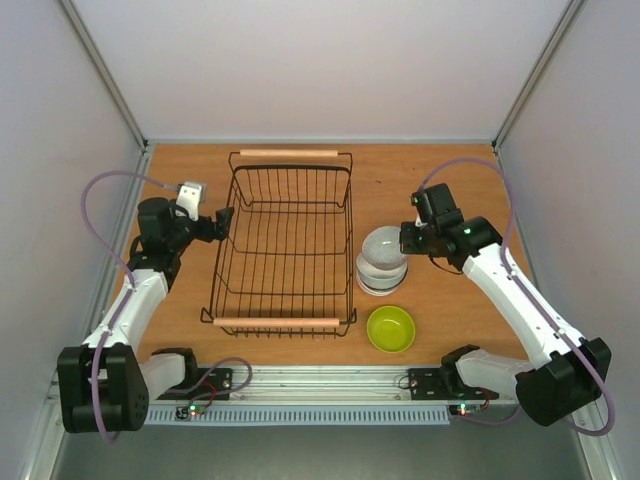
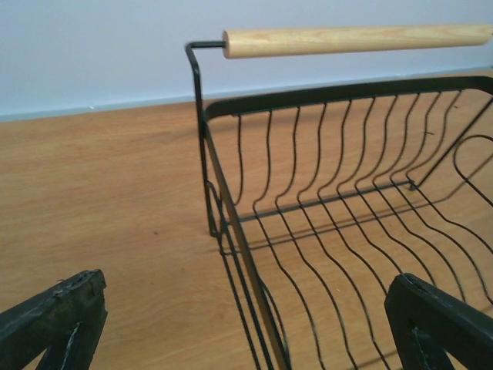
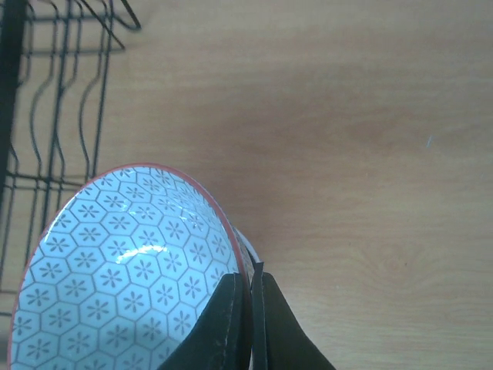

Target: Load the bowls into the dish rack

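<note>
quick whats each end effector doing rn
Left end effector: open, holding nothing, beside the rack.
Right end effector: closed on a bowl, pinching its rim.

The left gripper (image 2: 246,297) stands wide open; its two dark fingers (image 2: 58,316) show only at the bottom corners of the view, well apart; the dish rack (image 2: 323,94) fills the right side, seen from one corner, with its black wire rim running down between the fingers; a light wooden handle (image 2: 354,40) spans the top on bent wire; the rack rests on a wooden table (image 2: 100,193); a pale wall (image 2: 92,54) rises behind
</note>
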You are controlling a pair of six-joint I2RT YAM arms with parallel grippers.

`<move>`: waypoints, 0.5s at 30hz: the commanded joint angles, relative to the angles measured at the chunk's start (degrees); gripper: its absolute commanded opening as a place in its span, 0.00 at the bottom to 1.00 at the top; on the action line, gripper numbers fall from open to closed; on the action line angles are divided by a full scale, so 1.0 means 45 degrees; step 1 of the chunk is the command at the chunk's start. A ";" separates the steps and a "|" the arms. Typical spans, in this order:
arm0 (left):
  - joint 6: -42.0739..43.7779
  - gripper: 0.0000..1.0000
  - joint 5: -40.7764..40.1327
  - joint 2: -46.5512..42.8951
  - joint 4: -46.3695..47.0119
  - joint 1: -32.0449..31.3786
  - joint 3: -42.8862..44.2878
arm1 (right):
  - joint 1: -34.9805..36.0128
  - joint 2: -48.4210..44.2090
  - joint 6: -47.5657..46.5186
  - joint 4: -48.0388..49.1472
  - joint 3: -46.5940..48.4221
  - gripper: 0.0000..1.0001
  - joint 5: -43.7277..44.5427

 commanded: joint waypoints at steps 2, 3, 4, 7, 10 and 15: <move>0.0499 0.99 0.1509 -0.0341 -0.0758 0.0084 0.0450 | 0.0058 -0.0392 -0.0508 -0.0360 0.1601 0.01 0.0630; 0.0589 0.98 0.1767 -0.0334 -0.1133 0.0075 0.0620 | 0.0053 -0.0412 -0.0558 -0.0451 0.1815 0.01 0.0761; 0.0724 0.97 0.2072 -0.0318 -0.1619 0.0078 0.0858 | 0.0048 -0.0437 -0.0601 -0.0506 0.2069 0.01 0.0896; 0.1006 0.95 0.3044 -0.0210 -0.2925 0.0084 0.1689 | 0.0075 -0.0473 -0.0774 -0.0636 0.3107 0.01 0.1202; 0.1091 0.95 0.4208 -0.0107 -0.4212 0.0079 0.2604 | 0.0237 -0.0283 -0.0849 -0.0543 0.4149 0.01 0.0901; 0.1356 0.95 0.7259 0.0539 -0.7287 -0.0006 0.4977 | 0.1983 0.1510 -0.1125 -0.0396 0.6233 0.01 0.1310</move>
